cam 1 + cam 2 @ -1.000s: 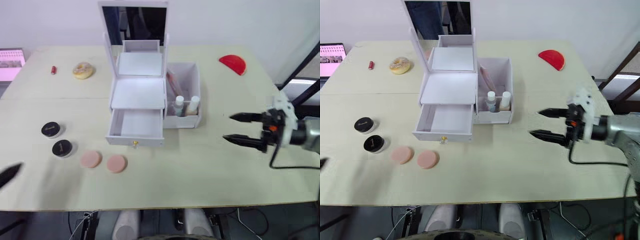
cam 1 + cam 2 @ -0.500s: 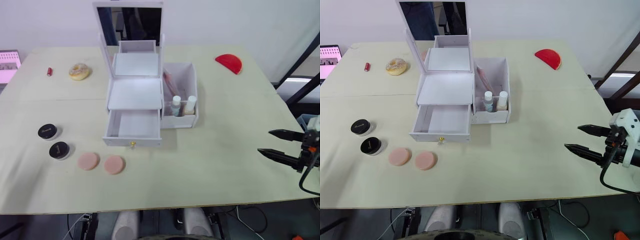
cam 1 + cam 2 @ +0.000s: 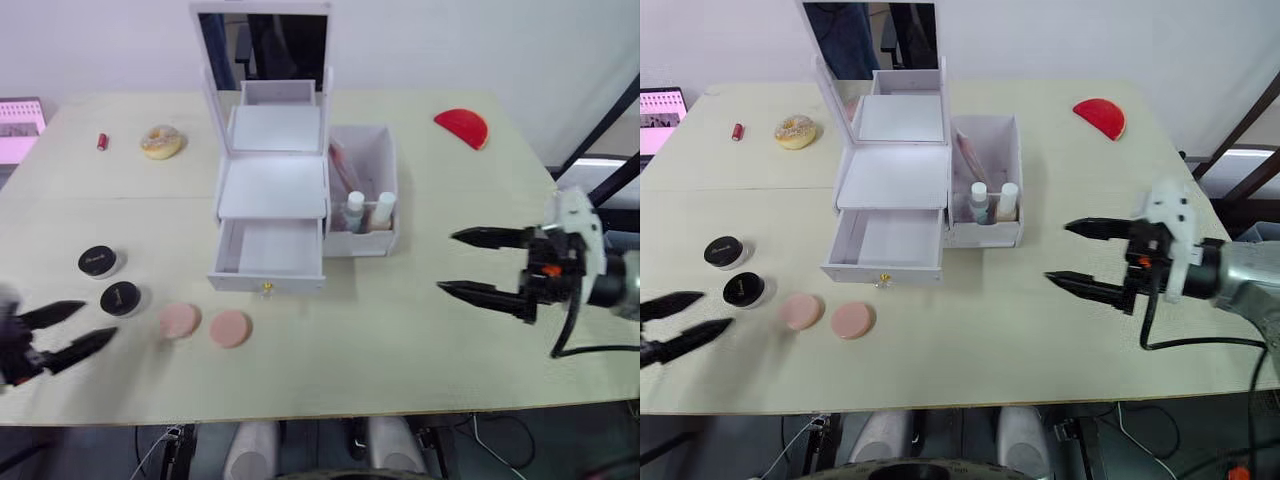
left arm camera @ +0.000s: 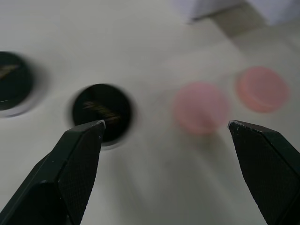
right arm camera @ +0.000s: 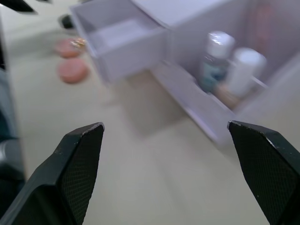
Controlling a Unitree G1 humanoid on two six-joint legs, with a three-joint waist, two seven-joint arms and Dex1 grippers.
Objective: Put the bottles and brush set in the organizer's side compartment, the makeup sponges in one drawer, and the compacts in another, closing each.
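Table (image 3: 420, 360): pale wood, organizer (image 3: 275, 190) at centre, bottom drawer (image 3: 268, 255) open.
Left gripper (image 3: 680, 320): fingers apart, compacts (image 3: 743, 289) just ahead, sponges (image 3: 800, 311) perhaps slightly beyond.
Right gripper (image 3: 1072, 255): fingers spread wide, bottles (image 3: 980, 200) ahead in side compartment (image 3: 365, 190).

The right gripper (image 3: 1078, 256) has tapered black fingers, a white housing, an orange mark and a black cable.

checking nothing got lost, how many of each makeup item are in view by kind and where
Bottles: 2, in the side compartment
Brush set: 1, in the side compartment
Makeup sponges: 2, on the table
Compacts: 2, on the table
Total: 7
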